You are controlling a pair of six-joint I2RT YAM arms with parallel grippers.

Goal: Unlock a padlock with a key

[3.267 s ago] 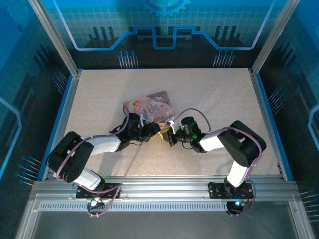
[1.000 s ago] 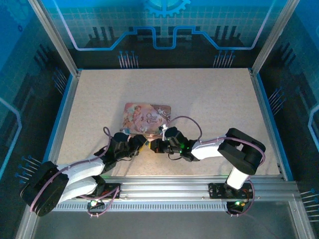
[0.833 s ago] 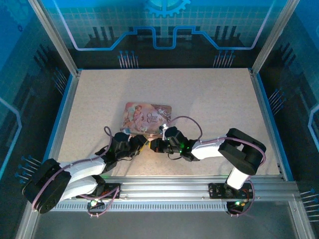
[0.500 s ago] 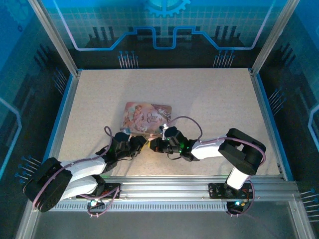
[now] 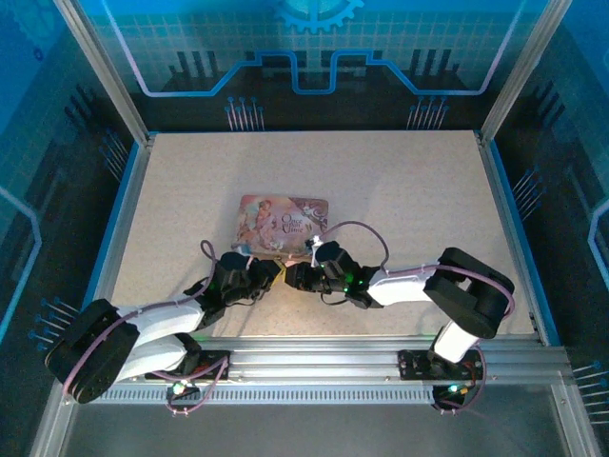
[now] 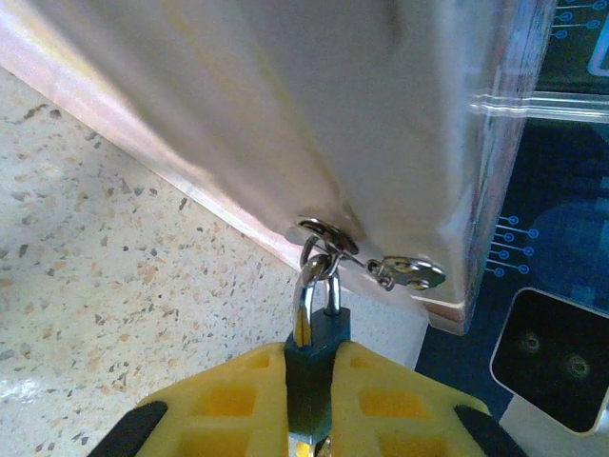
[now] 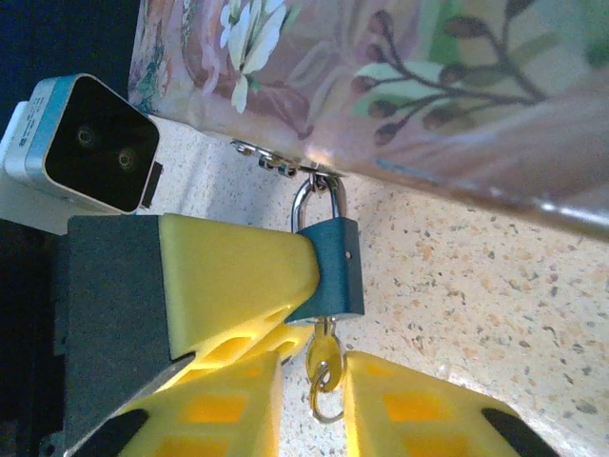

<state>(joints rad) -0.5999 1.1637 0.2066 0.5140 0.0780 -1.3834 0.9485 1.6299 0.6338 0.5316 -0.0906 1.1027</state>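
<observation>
From above, the two arms reach over the table [image 5: 428, 190] and meet tip to tip. The left gripper [image 5: 270, 275] and the right gripper [image 5: 291, 277] are nose to nose. The pink box [image 5: 284, 217] lies flat just past both of them.

In the left wrist view, the left gripper's yellow fingers [image 6: 238, 400] squeeze the padlock [image 6: 310, 367] tight, one from each side. The lock's dark blue body sits right between the fingertips. Its thin silver loop [image 6: 319, 281] sticks out in front of the gripper. The loop goes through a little metal ring [image 6: 319, 231] on the edge of the box. The box is right ahead of the gripper, very close. A white camera block [image 6: 552, 357] with a dark face sits off to the gripper's right.

In the right wrist view, the right gripper's two yellow fingers [image 7: 409, 409] stand apart with a gap between them. The key [image 7: 324, 362] hangs in that gap and does not seem to touch either finger, so this gripper holds nothing. The key's tip goes into the bottom of the padlock, just ahead of the fingertips. A small wire ring [image 7: 326, 407] hangs from the key's end. A yellow finger of the left gripper presses the padlock from the left. The box is just past the padlock.
</observation>
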